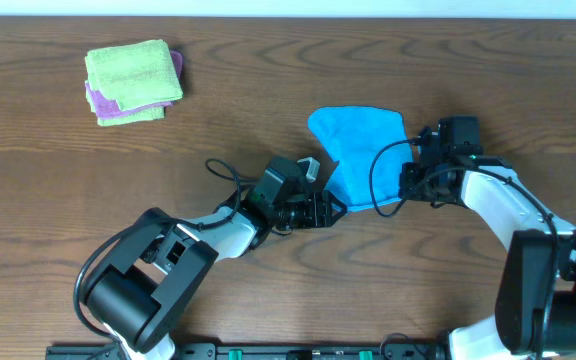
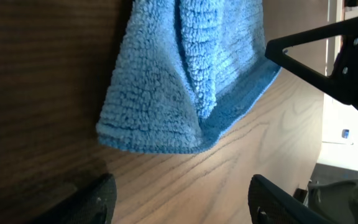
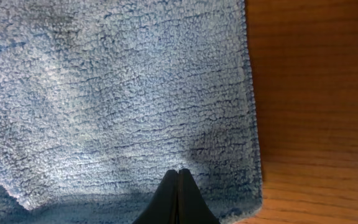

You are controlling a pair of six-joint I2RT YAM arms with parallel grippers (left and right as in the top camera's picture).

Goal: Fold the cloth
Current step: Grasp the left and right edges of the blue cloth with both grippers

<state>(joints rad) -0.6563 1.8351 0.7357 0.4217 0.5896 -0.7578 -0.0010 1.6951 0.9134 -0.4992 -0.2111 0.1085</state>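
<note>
The sky-blue cloth point(image 1: 360, 150) lies bunched and partly doubled over near the middle of the wooden table. My left gripper point(image 1: 334, 210) sits just off its near-left corner. In the left wrist view its jaws point(image 2: 182, 205) stand open over bare wood, and the cloth's folded corner point(image 2: 173, 87) lies just ahead, untouched. My right gripper point(image 1: 409, 182) is at the cloth's right edge. In the right wrist view its fingers point(image 3: 178, 180) are pressed together, tips down over the terry surface point(image 3: 117, 93) close to the hemmed edge. No fabric shows between them.
A lime-green cloth point(image 1: 133, 75) lies folded on a purple cloth point(image 1: 95, 100) at the far left. The right arm's black frame point(image 2: 334, 56) crosses the left wrist view beyond the cloth. Bare wood point(image 3: 316, 112) lies right of the cloth.
</note>
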